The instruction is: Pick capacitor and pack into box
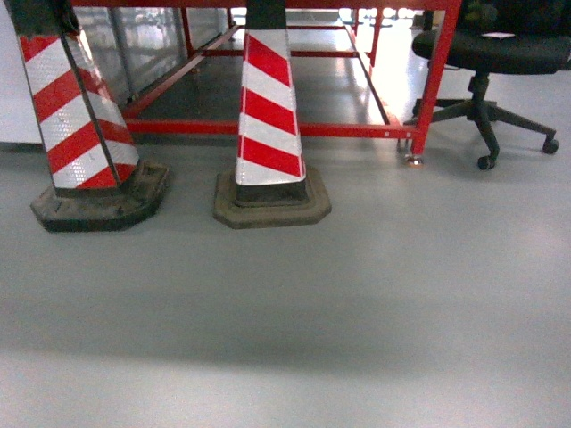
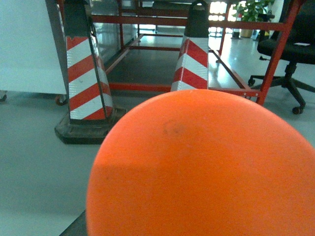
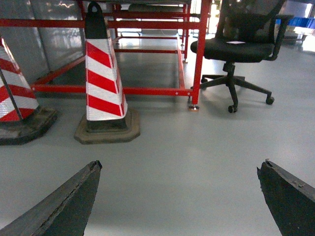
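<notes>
The box is out of view in every camera. A smooth orange rounded object (image 2: 202, 167) sits right against the left wrist camera and fills the lower half of that view. It hides the left gripper's jaws; only a dark sliver (image 2: 74, 227) shows at its lower left. I cannot tell whether this object is the capacitor or whether the jaws hold it. My right gripper (image 3: 179, 164) is open above bare grey floor, its two dark fingertips (image 3: 91, 172) far apart with nothing between them. Neither gripper shows in the head view.
Two red-and-white striped cones on dark bases stand ahead, one to the left (image 1: 85, 125) and one central (image 1: 268, 116). Behind them runs a red steel frame (image 1: 268, 129). A black wheeled office chair (image 1: 486, 53) stands at the right. Grey floor (image 1: 357, 303) lies in front.
</notes>
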Tool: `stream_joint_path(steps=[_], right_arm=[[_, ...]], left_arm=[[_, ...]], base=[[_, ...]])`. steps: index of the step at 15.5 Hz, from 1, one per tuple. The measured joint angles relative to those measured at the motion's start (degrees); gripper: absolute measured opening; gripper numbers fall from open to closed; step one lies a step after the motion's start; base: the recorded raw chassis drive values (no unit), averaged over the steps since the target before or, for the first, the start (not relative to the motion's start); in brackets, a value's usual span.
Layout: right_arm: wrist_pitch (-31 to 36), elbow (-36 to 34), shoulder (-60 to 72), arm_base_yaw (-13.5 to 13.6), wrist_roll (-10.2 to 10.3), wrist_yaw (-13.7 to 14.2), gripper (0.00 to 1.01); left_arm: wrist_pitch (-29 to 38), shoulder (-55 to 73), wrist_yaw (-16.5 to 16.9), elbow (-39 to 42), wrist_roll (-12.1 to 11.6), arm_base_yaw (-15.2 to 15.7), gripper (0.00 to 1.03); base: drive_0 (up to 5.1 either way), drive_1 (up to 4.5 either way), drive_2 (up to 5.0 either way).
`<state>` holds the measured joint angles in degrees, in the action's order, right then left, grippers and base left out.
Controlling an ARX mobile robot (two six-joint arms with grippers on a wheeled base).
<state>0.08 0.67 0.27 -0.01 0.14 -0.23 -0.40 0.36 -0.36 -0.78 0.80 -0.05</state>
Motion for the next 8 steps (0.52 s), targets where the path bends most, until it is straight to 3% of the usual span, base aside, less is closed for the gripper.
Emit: stream_joint_path(steps=[5, 8], right_arm=[[-0.39, 0.00, 0.00, 0.00, 0.00, 0.11, 0.98], [-0.44, 0.00, 0.00, 0.00, 0.00, 0.11, 0.98]], left_arm=[[0.00, 0.00, 0.22, 0.00, 0.00, 0.00, 0.44], [-0.02, 0.00, 0.22, 0.00, 0.00, 0.00, 0.44]], base=[[0.0, 0.00, 0.0], [-0.1, 4.04, -4.2]])
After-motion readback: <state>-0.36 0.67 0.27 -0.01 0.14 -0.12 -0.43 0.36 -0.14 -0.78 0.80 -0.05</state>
